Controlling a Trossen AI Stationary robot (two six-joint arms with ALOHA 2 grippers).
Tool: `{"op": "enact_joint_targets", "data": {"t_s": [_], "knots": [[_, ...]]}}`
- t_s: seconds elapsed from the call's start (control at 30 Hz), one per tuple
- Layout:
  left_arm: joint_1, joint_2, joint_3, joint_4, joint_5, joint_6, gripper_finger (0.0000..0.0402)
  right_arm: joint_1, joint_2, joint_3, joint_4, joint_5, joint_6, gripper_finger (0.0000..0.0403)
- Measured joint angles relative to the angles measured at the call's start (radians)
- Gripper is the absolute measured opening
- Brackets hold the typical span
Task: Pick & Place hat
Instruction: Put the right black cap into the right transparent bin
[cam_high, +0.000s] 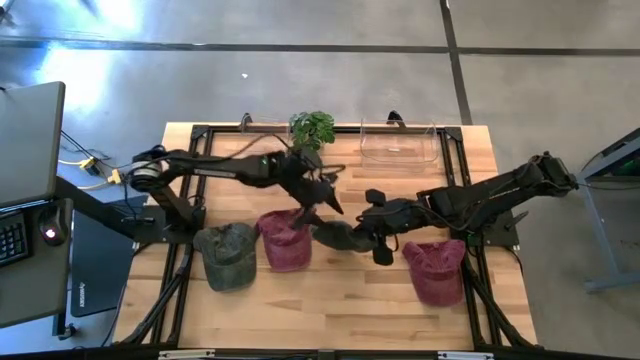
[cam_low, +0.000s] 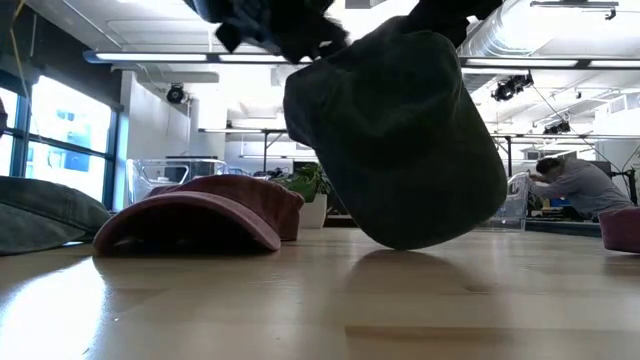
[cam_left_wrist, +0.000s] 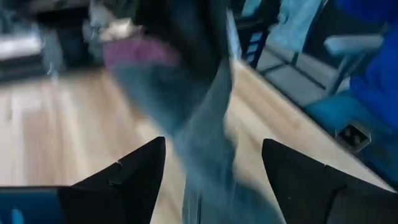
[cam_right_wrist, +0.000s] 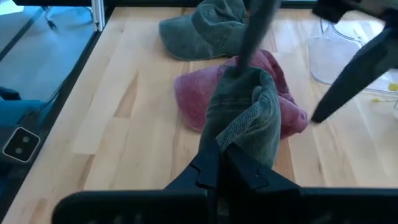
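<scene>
A dark green hat (cam_low: 400, 140) hangs near the table's middle with my right gripper (cam_right_wrist: 219, 152) shut on it. In the high view it shows beside a maroon hat (cam_high: 285, 240). My left gripper (cam_high: 325, 200) stands open just beyond the dark green hat, on its far-left side. In the left wrist view the hat's cloth (cam_left_wrist: 205, 124) fills the gap between its spread fingers. A lighter green hat (cam_high: 228, 255) lies flat on the table at the left, and another maroon hat (cam_high: 435, 270) lies at the right. My right gripper pinches a bunched fold of the dark green hat's cloth (cam_right_wrist: 245, 134) between its two shut fingers. It comes from the table's right, slanting down. The hat hangs below the fingers, its rounded underside (cam_low: 420, 240) just over the tabletop. My left gripper: I cannot tell whether its open fingers (cam_right_wrist: 348, 68) touch the hat.
A potted plant (cam_high: 312, 128) and two clear containers (cam_high: 400, 145) stand along the far edge. Bare wood lies toward the near edge (cam_high: 330, 310). In the low view, a person (cam_low: 575, 185) shows in the room beyond the table.
</scene>
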Motion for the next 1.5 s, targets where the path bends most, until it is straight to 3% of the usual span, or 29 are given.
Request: {"op": "enact_joint_targets", "data": {"t_s": [0.27, 0.53, 0.67, 0.73, 0.9, 0.97, 1.1, 1.2, 1.33, 1.5], "knots": [[-0.13, 0.01, -0.005, 0.036, -0.103, 0.0, 0.02, 0.027, 0.0, 0.0, -0.009, 0.034, 0.008, 0.0008], [-0.179, 0.041, 0.005, 0.077, -0.119, -0.011, 0.0097, 0.027, 0.0, 0.0, -0.008, 0.024, 0.009, 0.0011], [-0.176, 0.046, -0.001, 0.046, -0.025, 0.063, 0.0031, 0.027, 0.0, 0.0, -0.018, -0.059, 0.008, 0.002], [-0.177, 0.042, 0.002, 0.042, -0.027, 0.077, 0.0009, 0.025, -0.001, 0.0, -0.024, -0.128, 0.009, 0.0029], [-0.177, 0.043, 0.002, -0.003, -0.121, 0.088, 0.0019, -0.027, -0.052, 0.0, -0.036, -0.43, 0.124, 0.0099], [-0.177, 0.043, 0.001, -0.013, -0.139, 0.098, 0.0015, -0.048, -0.078, 0.0, -0.033, -0.489, 0.163, 0.014], [-0.177, 0.043, 0.001, -0.013, -0.151, 0.1, 0.0003, -0.066, -0.1, 0.0, -0.009, -0.47, 0.165, 0.0226], [-0.177, 0.043, 0.001, 0.002, -0.179, 0.1, 0.0006, -0.066, -0.085, 0.0, 0.014, -0.404, 0.163, 0.0263], [-0.177, 0.044, 0.019, 0.001, -0.186, 0.1, 0.0007, -0.058, -0.047, 0.0, 0.019, -0.307, 0.166, 0.0268], [-0.177, 0.044, 0.064, -0.002, -0.189, 0.107, 0.0007, -0.059, -0.017, 0.0, 0.033, -0.331, 0.166, 0.0245]]}}
